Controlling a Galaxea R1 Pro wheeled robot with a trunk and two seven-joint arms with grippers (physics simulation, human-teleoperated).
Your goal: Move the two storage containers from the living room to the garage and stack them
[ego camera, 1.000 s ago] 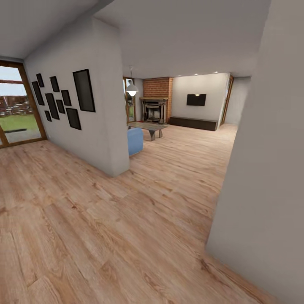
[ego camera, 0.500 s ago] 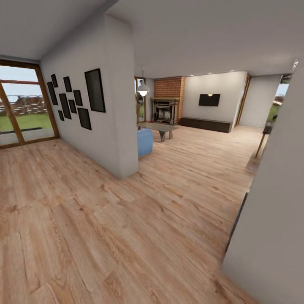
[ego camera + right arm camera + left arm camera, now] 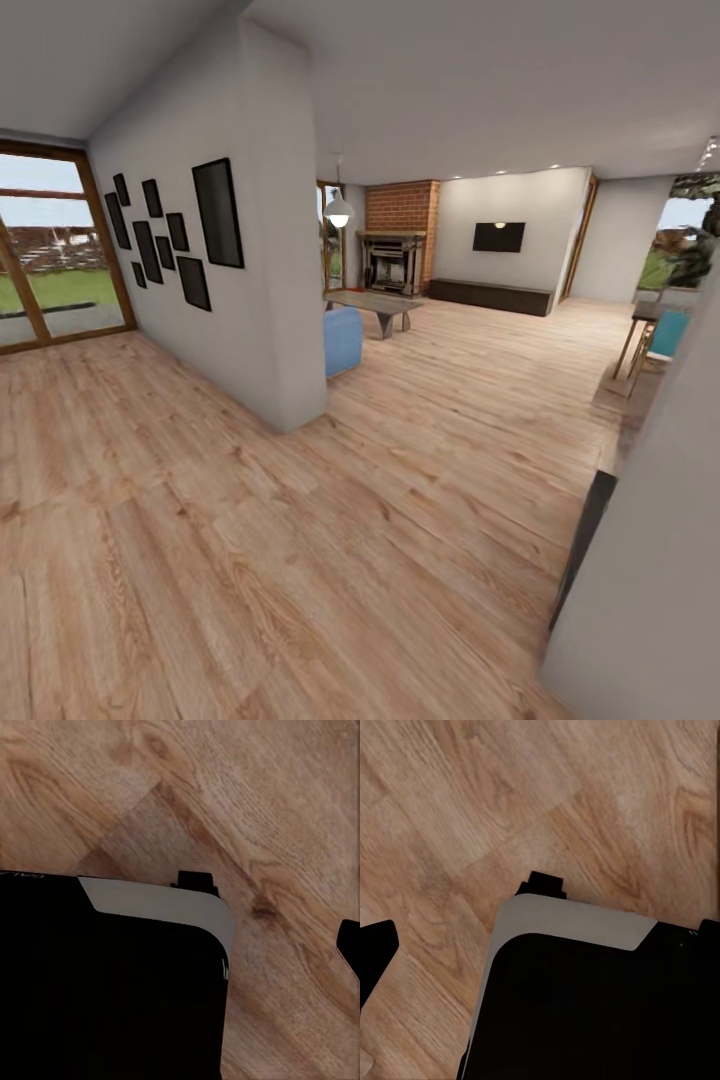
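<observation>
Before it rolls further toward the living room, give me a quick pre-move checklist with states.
1. Wood floor ahead free of obstacles: ok.
2. Clearance to the near wall on the right: not ok, very close.
3. Clearance to the wall corner on the left: ok.
4. Living room landmarks ahead, brick fireplace, coffee table: ok.
5. Storage containers located: cannot tell.
6. Tool state on either arm: cannot tell.

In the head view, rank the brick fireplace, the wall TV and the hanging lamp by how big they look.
1. Fireplace, clearly largest.
2. TV.
3. Lamp, a bit smaller than the TV; it hangs nearer the camera, so true sizes stay unsure.
</observation>
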